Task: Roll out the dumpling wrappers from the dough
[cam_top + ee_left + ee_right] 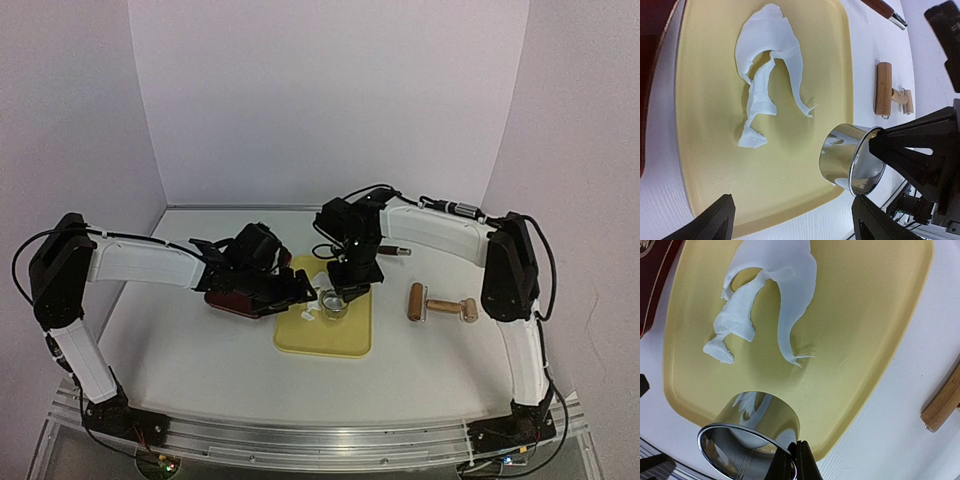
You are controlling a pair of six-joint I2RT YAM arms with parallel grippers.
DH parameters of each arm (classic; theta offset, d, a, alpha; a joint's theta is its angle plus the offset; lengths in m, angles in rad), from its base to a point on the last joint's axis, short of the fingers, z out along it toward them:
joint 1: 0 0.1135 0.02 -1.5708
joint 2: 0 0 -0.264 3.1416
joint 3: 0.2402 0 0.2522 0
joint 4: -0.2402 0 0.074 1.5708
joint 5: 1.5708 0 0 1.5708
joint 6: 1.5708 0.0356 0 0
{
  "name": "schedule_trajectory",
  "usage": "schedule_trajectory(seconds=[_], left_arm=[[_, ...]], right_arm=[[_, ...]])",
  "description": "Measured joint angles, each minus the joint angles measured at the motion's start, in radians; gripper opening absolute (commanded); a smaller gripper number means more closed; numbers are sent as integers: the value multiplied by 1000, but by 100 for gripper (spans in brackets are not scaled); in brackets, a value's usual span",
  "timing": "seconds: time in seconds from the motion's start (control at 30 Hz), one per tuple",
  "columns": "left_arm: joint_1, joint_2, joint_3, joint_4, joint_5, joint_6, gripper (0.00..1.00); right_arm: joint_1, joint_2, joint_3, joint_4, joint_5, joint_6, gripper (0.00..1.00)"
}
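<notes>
The white tabletop (200,360) carries a yellow tray (340,342), and every place here is given from that tray. The dough (775,35) lies on the tray's far half as a thin, ragged sheet with a big cut-out, partly folded over itself. The rolling pin (440,303) rests off the tray's right side, well apart. The ring cutter (842,155) is tilted over the tray's middle, a little to the right, its rim pinched between the closed fingers of the right end effector (792,462). Something white shows inside the cutter; whether that is one of the dumpling wrappers or a reflection cannot be told. The left end effector (792,205) hangs at the tray's left side, jaws apart and empty. The leftover strips look too narrow for a full disc, so the dough probably wants gathering and re-rolling first. The cutter should then come down flat.
</notes>
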Motion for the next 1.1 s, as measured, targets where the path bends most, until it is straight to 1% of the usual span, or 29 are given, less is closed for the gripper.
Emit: schedule_trajectory(seconds=[0.27,0.6,0.77,1.0,1.1], left_arm=[[-38,71,34,-1,53,17,85],[-52,121,78,-6,58,30,84],[-58,197,152,-82,52,23,84],[-70,278,282,-258,14,11,86],[-77,303,320,-307,-3,7,87]], right_arm=[[5,-31,-80,35,-18,4,0],[31,-31,-133,49,-18,5,0],[38,-37,-133,63,-18,5,0],[44,-42,-133,74,-17,4,0],[44,-42,-133,75,-18,4,0]])
